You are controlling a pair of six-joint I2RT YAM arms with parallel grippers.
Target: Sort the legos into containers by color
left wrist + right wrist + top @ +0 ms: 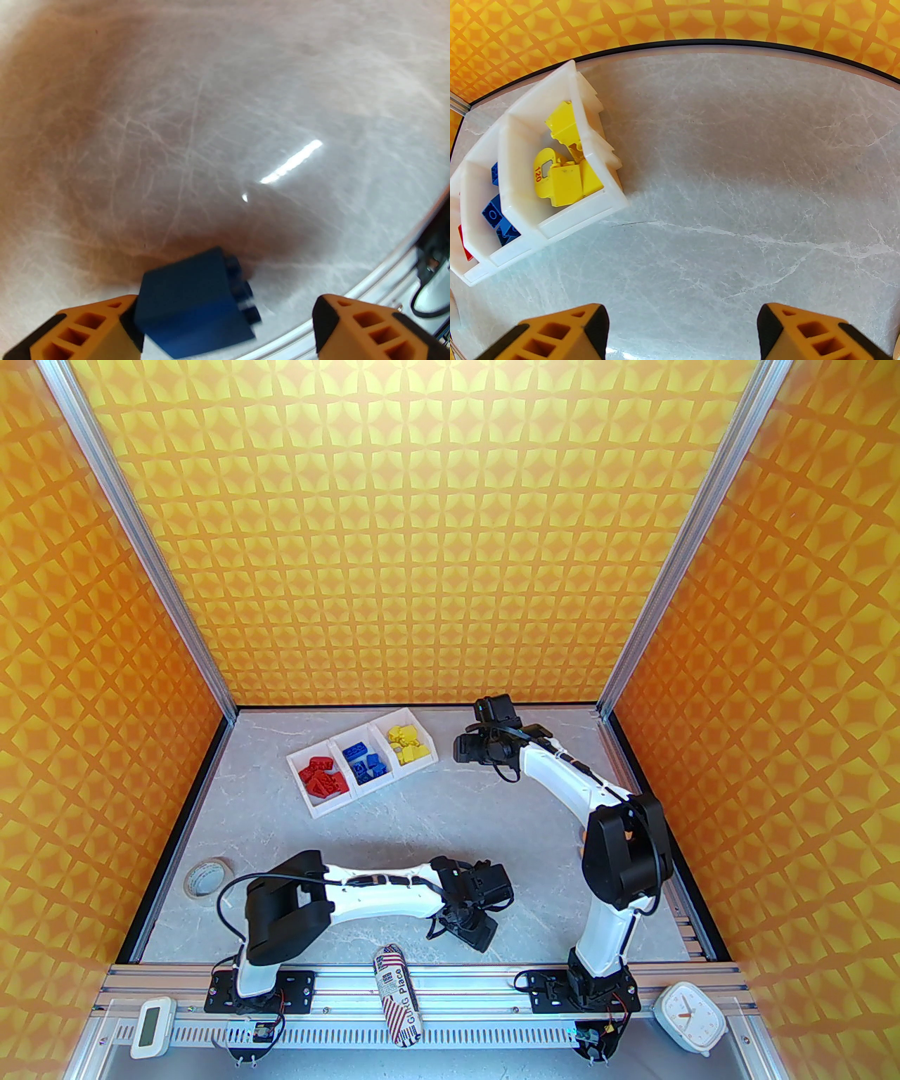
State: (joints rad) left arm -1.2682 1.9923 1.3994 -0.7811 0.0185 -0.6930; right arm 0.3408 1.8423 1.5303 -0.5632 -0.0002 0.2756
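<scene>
Left gripper (225, 309) stands wide open, blue lego (193, 299) against one finger, ungrasped; closing off-centre could twist it away.

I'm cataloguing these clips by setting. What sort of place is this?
Probably a robot lab test cell: the left arm and right arm are bolted to an aluminium rail, orange patterned walls enclose the table, and a clock and digital timer sit in front.

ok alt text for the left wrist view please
A blue lego lies between the left gripper's open orange fingers, against one finger and clear of the other. Below is a grey marbled table.
</scene>
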